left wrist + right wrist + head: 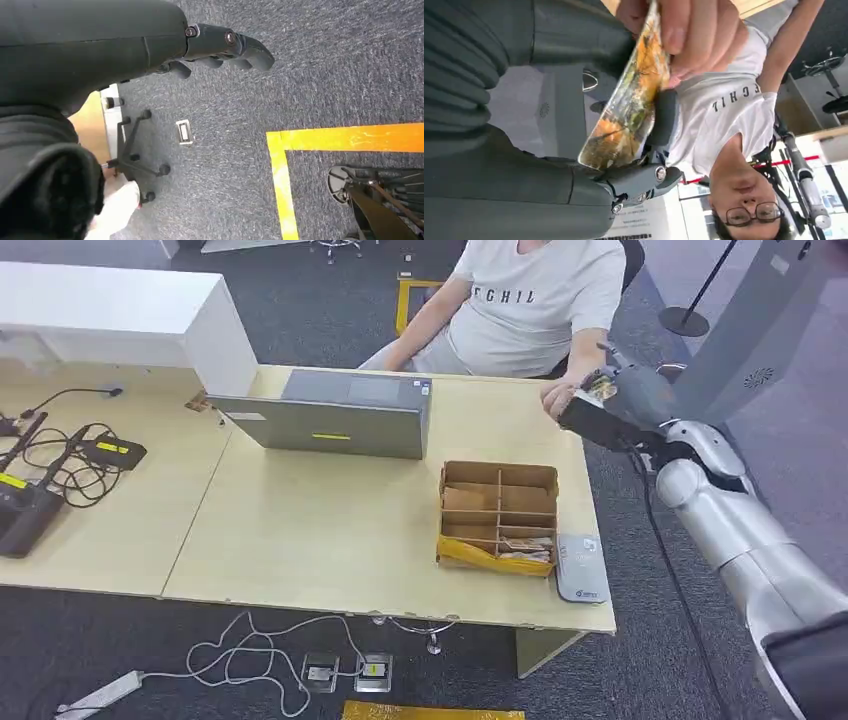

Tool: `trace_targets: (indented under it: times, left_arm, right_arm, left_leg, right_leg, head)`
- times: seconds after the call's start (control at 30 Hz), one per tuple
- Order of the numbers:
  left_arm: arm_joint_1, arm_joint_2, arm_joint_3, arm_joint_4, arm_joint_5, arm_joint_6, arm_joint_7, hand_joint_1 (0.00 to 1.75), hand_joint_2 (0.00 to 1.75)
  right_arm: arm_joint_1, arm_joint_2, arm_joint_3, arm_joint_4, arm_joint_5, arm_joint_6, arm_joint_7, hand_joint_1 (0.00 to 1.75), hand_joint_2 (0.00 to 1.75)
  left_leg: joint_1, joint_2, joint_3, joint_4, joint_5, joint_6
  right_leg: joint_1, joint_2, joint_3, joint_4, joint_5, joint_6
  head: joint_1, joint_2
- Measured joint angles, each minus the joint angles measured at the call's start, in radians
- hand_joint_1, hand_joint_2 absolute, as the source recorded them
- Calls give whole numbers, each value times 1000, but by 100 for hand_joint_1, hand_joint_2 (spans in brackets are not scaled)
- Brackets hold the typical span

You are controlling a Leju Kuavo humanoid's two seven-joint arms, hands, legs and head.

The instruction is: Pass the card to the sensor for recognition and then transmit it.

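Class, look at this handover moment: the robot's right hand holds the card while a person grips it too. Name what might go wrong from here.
1. Both the right hand and the person's hand grip the card; if the robot does not let go in time, the card may bend.
2. If both let go together, it could drop past the table edge onto the floor.

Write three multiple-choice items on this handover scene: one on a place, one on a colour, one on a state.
1. Where is the grey card reader?
A. beside the cardboard divider box, near the table's front edge
B. on the laptop
C. on the floor

2. What colour is the floor tape?
A. blue
B. yellow
C. white

3. What is the right hand doing?
A. hanging free
B. resting on the table
C. holding the card, which a person's hand also grips

Answers: 1 A, the reader lies right of the box. 2 B, seen in the left wrist view. 3 C, both grip the card.
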Motion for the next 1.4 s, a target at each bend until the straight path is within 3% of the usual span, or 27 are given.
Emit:
trace_targets:
  times: [0.23,0.43,0.63,0.8,0.83,1.0,1.23,1.3,1.4]
  left_arm:
    - [0,0,-3,0,0,3,0,0,0]
    - [0,0,-7,0,10,-2,2,0,0]
    - [3,0,-7,0,27,5,19,0,0]
    - [3,0,-7,0,44,17,32,0,0]
    - [5,0,-7,0,48,21,32,0,0]
    - [8,0,-7,0,66,33,32,0,0]
    - [7,0,-7,0,73,37,32,0,0]
    - [7,-2,-6,0,75,41,32,0,0]
    - [6,-5,-6,0,79,50,34,0,0]
  right_arm:
    - [31,-8,-17,6,14,-5,-7,0,0]
    - [80,-24,-35,-49,21,-1,29,0,0]
    - [151,-104,-75,-216,8,76,116,0,0]
    - [230,-206,-108,-398,-48,200,257,0,0]
    - [253,-239,-117,-450,-59,208,280,0,175]
    - [348,-363,-166,-654,-95,226,354,0,175]
    - [424,-449,-193,-823,-102,222,378,0,175]
    - [445,-460,-197,-851,-101,201,380,0,175]
    - [516,-466,-203,-894,-72,112,391,0,175]
  left_leg:
    - [0,0,0,0,0,0]
    - [0,0,0,0,0,0]
    - [0,0,0,0,0,0]
    - [0,-1,1,1,-1,0]
    - [-1,-2,1,1,-1,0]
    - [-1,2,2,0,-3,-1]
    - [0,2,2,0,-3,-1]
    - [0,2,2,0,-3,-1]
    - [0,2,2,0,-3,-1]
  right_leg:
    - [0,0,0,0,0,0]
    - [0,0,0,0,0,0]
    - [0,1,0,0,0,0]
    - [0,-1,0,-1,0,0]
    - [-1,-2,0,-1,0,0]
    - [-1,2,0,-1,0,0]
    - [-1,2,0,0,0,0]
    - [0,2,0,-1,0,0]
    - [0,2,1,-1,0,0]
  head:
    - [0,0]
    - [0,0]
    - [0,0]
    - [0,0]
    - [0,0]
    - [0,0]
    - [0,0]
    - [0,0]
    - [0,0]
